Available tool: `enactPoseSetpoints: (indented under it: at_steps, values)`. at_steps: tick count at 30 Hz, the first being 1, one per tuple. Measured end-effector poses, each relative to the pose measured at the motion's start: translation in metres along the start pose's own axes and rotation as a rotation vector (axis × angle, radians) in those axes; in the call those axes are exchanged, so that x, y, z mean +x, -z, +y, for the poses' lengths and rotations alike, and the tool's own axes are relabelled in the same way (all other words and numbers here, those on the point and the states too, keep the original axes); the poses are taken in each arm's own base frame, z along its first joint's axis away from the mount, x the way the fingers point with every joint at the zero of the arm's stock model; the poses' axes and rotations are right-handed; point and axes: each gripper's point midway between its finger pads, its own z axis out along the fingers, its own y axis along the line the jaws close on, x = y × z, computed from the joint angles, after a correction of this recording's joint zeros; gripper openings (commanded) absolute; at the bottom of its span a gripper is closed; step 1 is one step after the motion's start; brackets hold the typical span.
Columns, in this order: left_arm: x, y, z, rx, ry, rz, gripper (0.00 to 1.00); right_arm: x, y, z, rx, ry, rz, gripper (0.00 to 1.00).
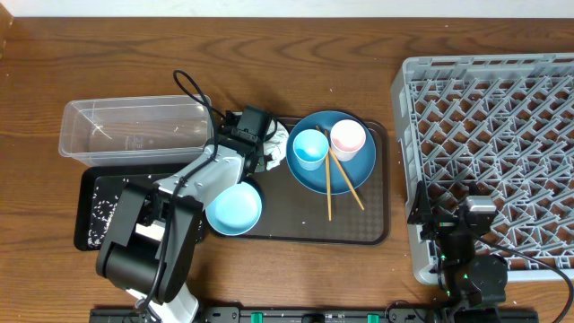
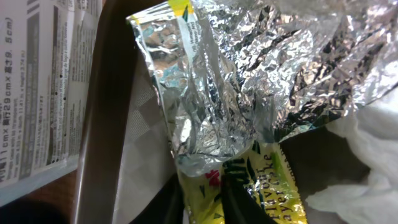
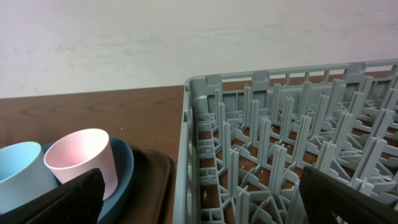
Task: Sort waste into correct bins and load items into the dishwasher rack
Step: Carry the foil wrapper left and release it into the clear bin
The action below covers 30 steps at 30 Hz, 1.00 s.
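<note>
A crumpled silver-and-yellow snack wrapper [image 2: 217, 81] lies at the back left of the brown serving tray [image 1: 359, 235], beside a white tissue [image 2: 373, 155]. My left gripper [image 2: 204, 208] is closing on the wrapper's yellow end, one dark finger on each side. In the overhead view the left gripper [image 1: 265, 151] sits between the clear tub [image 1: 134, 130] and the dark-blue plate [image 1: 350, 170]. The plate carries a light-blue cup [image 1: 310, 148], a pink cup [image 1: 348, 137] and chopsticks [image 1: 341, 184]. A light-blue bowl [image 1: 235, 208] stands at the tray's front left. My right gripper [image 3: 202, 190] is open over the grey rack's [image 1: 493, 135] left wall.
The shallow black tray [image 1: 90, 193] lies in front of the clear tub with white rice grains [image 1: 100, 213] scattered in it. In the right wrist view the pink cup [image 3: 84, 155] and the plate's rim [image 3: 124, 168] lie left of the rack wall [image 3: 193, 137].
</note>
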Motion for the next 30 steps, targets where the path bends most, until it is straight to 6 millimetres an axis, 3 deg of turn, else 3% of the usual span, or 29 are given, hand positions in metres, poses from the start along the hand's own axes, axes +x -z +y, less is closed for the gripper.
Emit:
enactPoseSetpoints:
  at_steps: [1, 4, 17, 21, 25, 30]
  values:
    - [0.001, 0.001, 0.0, -0.001, -0.002, 0.002, 0.19, 0.0, 0.0, 0.0, 0.0, 0.0, 0.0, 0.99]
    - [-0.003, 0.011, 0.002, 0.006, 0.004, -0.012, 0.07, 0.0, 0.0, 0.0, 0.0, 0.0, 0.0, 0.99]
    - [-0.05, 0.113, 0.015, 0.121, 0.085, -0.261, 0.06, 0.0, 0.0, 0.0, 0.0, 0.0, 0.0, 0.99]
    - [-0.064, 0.143, 0.027, 0.117, 0.123, -0.36, 0.06, 0.0, 0.0, 0.0, 0.0, 0.0, 0.0, 0.99]
    - [-0.073, 0.156, 0.045, 0.061, 0.164, -0.425, 0.06, 0.0, 0.0, 0.0, 0.0, 0.0, 0.0, 0.99]
    - [-0.081, 0.147, 0.087, -0.031, 0.324, -0.432, 0.06, 0.0, 0.0, 0.0, 0.0, 0.0, 0.0, 0.99]
